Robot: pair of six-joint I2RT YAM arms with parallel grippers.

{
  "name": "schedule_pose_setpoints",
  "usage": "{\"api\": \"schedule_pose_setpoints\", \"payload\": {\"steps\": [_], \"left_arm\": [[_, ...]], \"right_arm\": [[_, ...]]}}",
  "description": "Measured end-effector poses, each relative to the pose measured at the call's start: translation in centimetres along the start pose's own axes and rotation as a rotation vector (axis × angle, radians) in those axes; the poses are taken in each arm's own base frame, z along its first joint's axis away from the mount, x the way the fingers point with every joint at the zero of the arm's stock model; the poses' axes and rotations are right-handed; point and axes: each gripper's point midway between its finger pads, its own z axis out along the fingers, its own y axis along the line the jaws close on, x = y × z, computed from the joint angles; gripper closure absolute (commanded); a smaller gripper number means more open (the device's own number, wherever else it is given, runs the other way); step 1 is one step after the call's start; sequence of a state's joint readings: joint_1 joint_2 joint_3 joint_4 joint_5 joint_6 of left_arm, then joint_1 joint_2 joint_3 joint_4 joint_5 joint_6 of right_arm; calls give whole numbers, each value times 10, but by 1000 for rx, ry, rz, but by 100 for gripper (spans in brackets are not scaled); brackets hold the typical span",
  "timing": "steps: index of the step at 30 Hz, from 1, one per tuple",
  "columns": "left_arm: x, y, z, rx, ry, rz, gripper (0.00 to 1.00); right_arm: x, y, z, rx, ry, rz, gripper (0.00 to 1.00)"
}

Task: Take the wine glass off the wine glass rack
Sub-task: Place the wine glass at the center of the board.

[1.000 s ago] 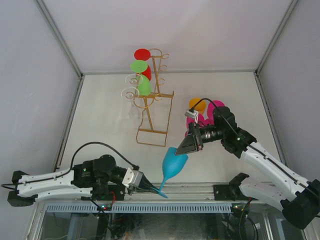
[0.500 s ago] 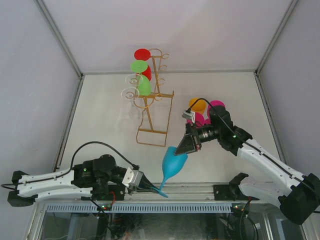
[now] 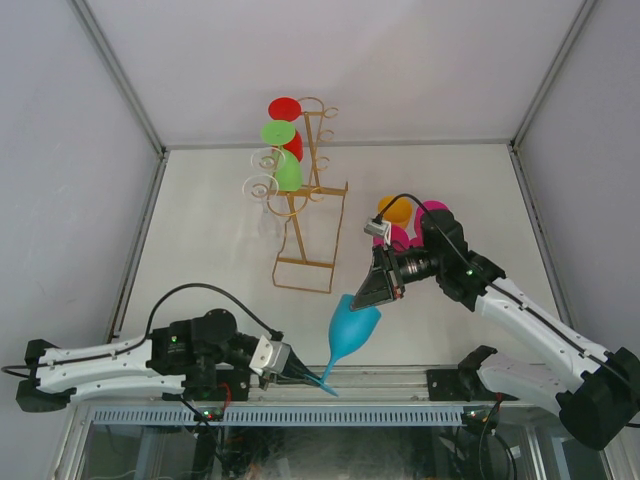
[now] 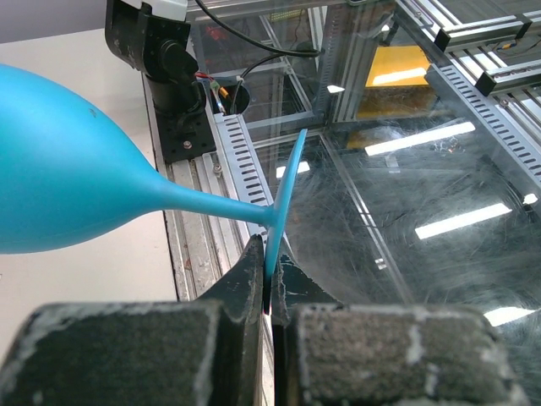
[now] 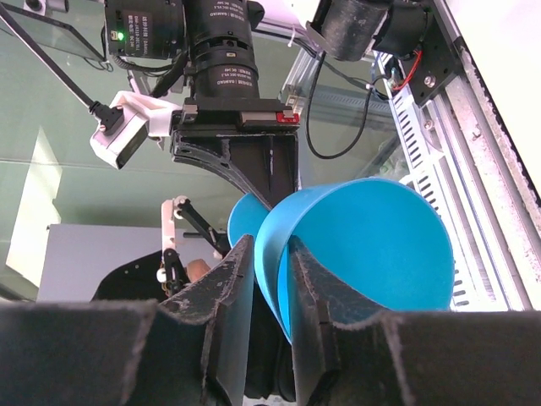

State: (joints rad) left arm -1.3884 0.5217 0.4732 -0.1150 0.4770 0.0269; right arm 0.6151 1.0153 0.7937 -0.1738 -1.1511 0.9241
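Bowl of the blue wine glass (image 4: 68,161) cropped by the left wrist view's left edge

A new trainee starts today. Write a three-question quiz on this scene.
1. True or false: the blue glass hangs on the rack.
2. Which part of the blue glass does the left gripper pinch? A: rim. B: stem. C: foot.
3. Fill in: the right gripper is closing on the glass's ____.

Key: 1 false, the left gripper holds it off the rack; 2 C; 3 rim.
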Motion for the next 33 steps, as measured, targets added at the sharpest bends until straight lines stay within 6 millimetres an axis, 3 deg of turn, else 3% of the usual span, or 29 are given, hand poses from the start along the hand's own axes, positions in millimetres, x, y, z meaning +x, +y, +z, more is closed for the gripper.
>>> {"api": "schedule_pose_setpoints", "payload": {"steps": [12,29,33], "left_arm": [[0,2,0,-12,1,5,100],[2,6,-1,-36,9,20,93],[1,7,-3,-45,13,18,84]], "right_arm": [[1,5,-1,-21,7,-23,100],[0,12,-2,-31,-7,-35,100],[-1,13,-2,-30,-14,-40,100]]}}
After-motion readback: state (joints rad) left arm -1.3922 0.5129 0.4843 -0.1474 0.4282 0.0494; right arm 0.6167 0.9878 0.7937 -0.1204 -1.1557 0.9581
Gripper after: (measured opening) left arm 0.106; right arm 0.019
